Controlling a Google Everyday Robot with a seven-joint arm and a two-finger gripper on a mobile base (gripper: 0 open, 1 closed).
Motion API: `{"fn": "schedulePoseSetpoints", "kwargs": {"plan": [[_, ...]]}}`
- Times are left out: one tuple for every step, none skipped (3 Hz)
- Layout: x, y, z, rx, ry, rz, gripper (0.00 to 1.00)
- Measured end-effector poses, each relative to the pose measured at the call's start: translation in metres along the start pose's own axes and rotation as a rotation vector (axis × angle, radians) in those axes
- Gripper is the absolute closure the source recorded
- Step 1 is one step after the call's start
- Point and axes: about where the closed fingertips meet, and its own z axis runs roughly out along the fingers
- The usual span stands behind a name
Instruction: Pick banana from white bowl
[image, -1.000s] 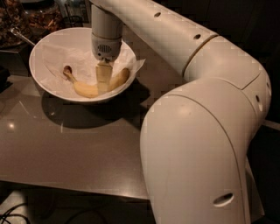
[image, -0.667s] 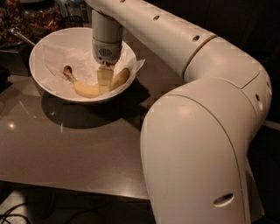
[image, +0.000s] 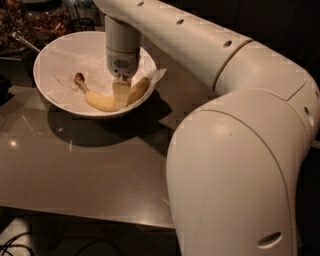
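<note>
The white bowl (image: 52, 90) stands at the far left of the dark table and is lined with crinkled white paper. The pale-yellow banana (image: 100, 102) lies curved along the bowl's near side, with its dark brown stem tip at the left. My gripper (image: 120, 95) reaches straight down from the white wrist into the bowl and sits at the banana's middle, covering part of it. The banana's right end shows past the gripper against the rim.
The grey table (image: 85, 170) runs forward to its front edge. Dark containers of brownish stuff (image: 42, 20) stand behind the bowl, with a metal utensil (image: 25, 41) leaning by them. My arm's bulky white body (image: 235, 170) fills the right side.
The gripper has sunk slightly lower onto the banana's middle. The banana and the bowl have not moved.
</note>
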Motion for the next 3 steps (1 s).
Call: {"fn": "schedulePoseSetpoints", "kwargs": {"plan": [[0.000, 0.000, 0.000, 0.000, 0.000, 0.000, 0.99], [0.001, 0.006, -0.013, 0.035, -0.028, -0.006, 1.00], [0.001, 0.027, -0.042, 0.075, -0.062, -0.027, 1.00]]}}
